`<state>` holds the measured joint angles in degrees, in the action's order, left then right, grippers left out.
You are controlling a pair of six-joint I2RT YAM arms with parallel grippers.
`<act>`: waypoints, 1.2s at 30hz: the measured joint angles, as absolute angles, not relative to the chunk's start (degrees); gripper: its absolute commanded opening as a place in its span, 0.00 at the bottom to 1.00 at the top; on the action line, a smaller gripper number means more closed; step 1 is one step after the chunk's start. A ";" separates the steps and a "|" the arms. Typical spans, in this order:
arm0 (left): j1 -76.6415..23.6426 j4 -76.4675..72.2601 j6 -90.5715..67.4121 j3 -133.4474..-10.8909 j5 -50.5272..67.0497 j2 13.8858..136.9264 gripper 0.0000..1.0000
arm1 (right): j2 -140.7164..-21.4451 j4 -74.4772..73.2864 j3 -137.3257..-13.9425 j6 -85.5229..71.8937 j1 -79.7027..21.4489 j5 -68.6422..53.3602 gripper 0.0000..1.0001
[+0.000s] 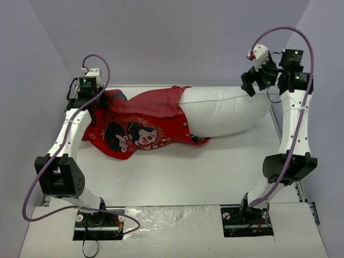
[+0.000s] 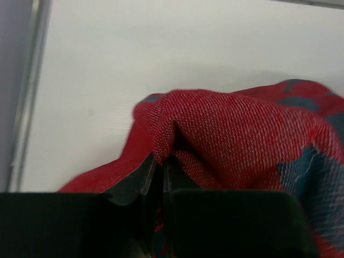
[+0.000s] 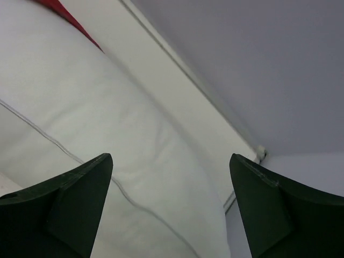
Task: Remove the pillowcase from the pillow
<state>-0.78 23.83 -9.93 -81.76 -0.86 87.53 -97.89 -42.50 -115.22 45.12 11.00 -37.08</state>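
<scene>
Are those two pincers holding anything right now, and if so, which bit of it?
The left pincer is shut on a bunched fold at the pillowcase's left end. The right pincer is open above the pillow, holding nothing.

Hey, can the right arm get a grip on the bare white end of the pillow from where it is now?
Probably yes. The right gripper is open right over the pillow at its uncovered end, and the pillowcase covers only the other end.
</scene>
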 measured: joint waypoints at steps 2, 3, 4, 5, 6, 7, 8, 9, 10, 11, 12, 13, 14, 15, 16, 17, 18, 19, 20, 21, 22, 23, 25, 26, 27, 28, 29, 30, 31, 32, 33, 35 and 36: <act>-3.60 23.86 -12.53 -84.75 1.52 90.19 0.02 | -97.89 -43.13 -121.78 45.54 3.11 -37.89 0.91; -4.86 23.83 -13.80 -85.84 2.42 91.13 0.02 | -97.67 -43.48 -123.59 45.67 -1.72 -37.95 0.93; -5.93 23.79 -14.98 -86.63 3.27 91.85 0.02 | -97.21 -43.70 -124.05 45.74 -6.68 -37.82 0.99; -6.94 23.77 -16.21 -87.15 4.10 92.40 0.02 | -96.90 -44.23 -123.52 45.76 -11.60 -37.58 1.00; -7.49 23.79 -17.12 -87.39 4.73 92.66 0.02 | -96.53 -44.40 -122.02 46.13 -16.12 -36.62 1.00; -7.86 23.79 -17.87 -87.50 5.13 92.82 0.02 | -96.38 -45.17 -120.05 46.50 -20.62 -35.48 1.00; -8.03 23.83 -18.72 -87.66 5.58 92.97 0.02 | -96.49 -46.02 -117.91 47.05 -24.08 -34.20 1.00; -8.03 23.83 -19.25 -87.70 5.87 93.06 0.02 | -96.82 -46.89 -115.79 48.16 -26.30 -33.21 1.00; -7.97 23.92 -19.81 -87.77 6.02 93.12 0.02 | -97.21 -47.94 -113.80 49.63 -27.38 -32.29 1.00; -7.77 23.97 -20.21 -87.81 6.20 93.17 0.02 | -97.47 -49.04 -111.79 51.94 -27.55 -31.27 1.00; -7.49 24.18 -20.51 -87.92 6.35 93.21 0.02 | -97.67 -50.11 -109.89 54.72 -27.29 -29.82 0.99; -7.20 24.43 -20.80 -88.14 6.55 93.30 0.02 | -97.71 -50.94 -108.03 57.14 -26.76 -28.84 0.98; -6.87 24.73 -21.10 -88.60 6.81 93.49 0.02 | -97.71 -52.03 -106.59 59.37 -26.37 -28.34 0.98; -6.55 24.86 -21.32 -89.10 7.18 93.78 0.02 | -97.71 -53.08 -105.67 61.71 -26.15 -28.12 0.96; -6.20 25.04 -21.52 -89.82 7.44 94.15 0.02 | -97.71 -54.11 -105.14 63.88 -25.98 -28.05 0.96; -5.93 25.12 -21.67 -90.48 7.57 94.56 0.02 | -97.69 -55.22 -104.86 65.93 -25.91 -28.08 0.95; -5.72 25.19 -21.78 -91.20 7.70 95.02 0.02 | -97.51 -55.99 -104.64 67.59 -25.91 -28.08 0.93; -5.45 25.21 -21.93 -91.85 7.90 95.57 0.02 | -97.14 -56.45 -104.05 69.19 -25.98 -28.10 0.92; -5.41 25.23 -22.15 -92.44 8.03 96.03 0.02 | -96.44 -56.45 -102.72 70.26 -26.20 -28.05 0.90; -5.30 25.26 -22.37 -92.90 8.19 96.47 0.02 | -95.79 -56.36 -101.30 70.76 -26.35 -27.99 0.84; -5.23 25.26 -22.70 -93.25 8.51 96.86 0.02 | -94.96 -55.70 -99.22 70.52 -26.59 -27.70 0.81; -5.21 25.23 -22.98 -93.41 8.80 97.12 0.02 | -94.45 -54.50 -97.41 69.38 -26.76 -27.00 0.76; -5.21 25.26 -23.31 -93.43 9.17 97.36 0.02 | -94.54 -51.96 -94.32 66.11 -27.00 -25.06 0.59; -5.23 25.21 -23.33 -93.43 9.26 97.41 0.02 | -95.15 -51.07 -93.95 64.66 -26.87 -24.38 0.53; -5.23 25.08 -23.24 -93.43 9.50 97.41 0.02 | -96.40 -50.74 -94.43 62.92 -26.30 -24.36 0.44; -5.23 24.91 -23.16 -93.43 9.72 97.34 0.02 | -97.69 -50.28 -95.39 61.39 -25.45 -24.56 0.41; -5.23 24.25 -22.72 -93.12 10.11 97.14 0.02 | -99.20 -50.11 -96.84 59.77 -24.27 -25.08 0.37; -5.21 23.05 -22.24 -92.23 10.50 96.64 0.05 | -100.47 -49.69 -98.28 58.59 -22.83 -25.82 0.26; -5.21 21.98 -21.54 -90.83 10.81 95.72 0.11 | -101.25 -49.19 -99.31 58.08 -21.54 -26.41 0.19; -5.21 21.15 -20.75 -89.32 11.05 94.70 0.20 | -101.75 -48.62 -100.20 57.45 -20.16 -26.85 0.10; -5.21 20.32 -19.68 -87.44 11.31 93.25 0.30 | -101.93 -48.29 -101.01 57.08 -18.85 -27.42 0.00; -5.21 18.83 -17.45 -83.33 11.86 89.41 0.71 | -101.86 -47.83 -102.30 56.69 -16.78 -28.34 0.00; -5.21 18.50 -16.36 -81.25 12.05 86.96 0.79 | -101.84 -47.81 -102.83 56.58 -15.90 -29.10 0.00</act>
